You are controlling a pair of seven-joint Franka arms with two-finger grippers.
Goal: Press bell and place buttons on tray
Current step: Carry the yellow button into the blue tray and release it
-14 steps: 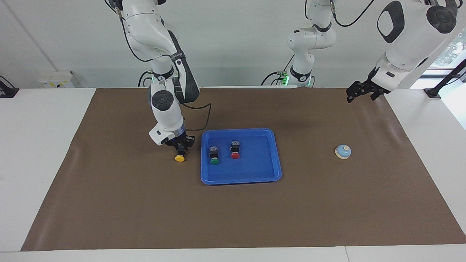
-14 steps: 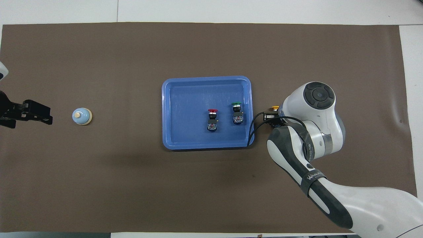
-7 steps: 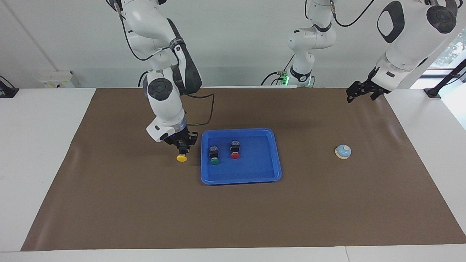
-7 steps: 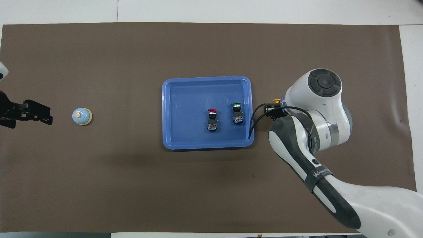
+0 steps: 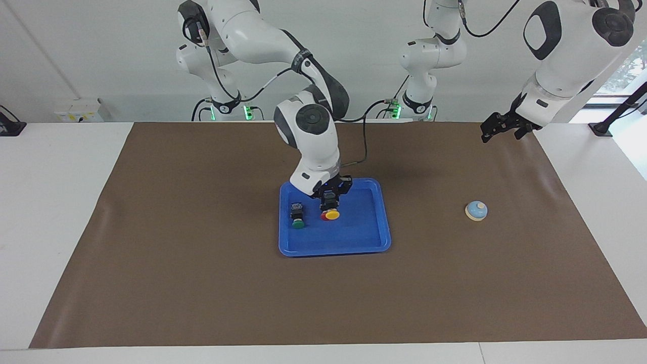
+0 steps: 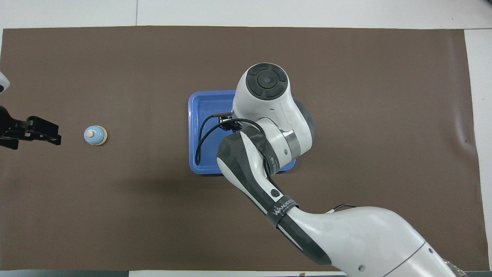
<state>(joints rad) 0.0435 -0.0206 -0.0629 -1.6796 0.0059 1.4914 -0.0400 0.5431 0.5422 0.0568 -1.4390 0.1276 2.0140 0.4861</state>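
Three small push-button switches with black blocky bodies show: one green-capped, one red-capped, one yellow-capped. There is one shallow bright-blue rectangular plastic tray, one round light-blue bell with cream knob, one brown table mat, and two white robot arms.

A matt brown, cloth-like mat covers the smooth white table; it lies mostly flat, with faint ripples near its edges. The shallow bright-blue rectangular tray looks like smooth plastic with a slight sheen on its raised rim. The small black-bodied push-buttons have glossy plastic mushroom caps: green, yellow and red (the red one mostly hidden). The small light-blue domed bell has a smooth, softly shiny surface and a matt cream base ring. The arms' white shells are glossy hard plastic, with matt black joint caps.
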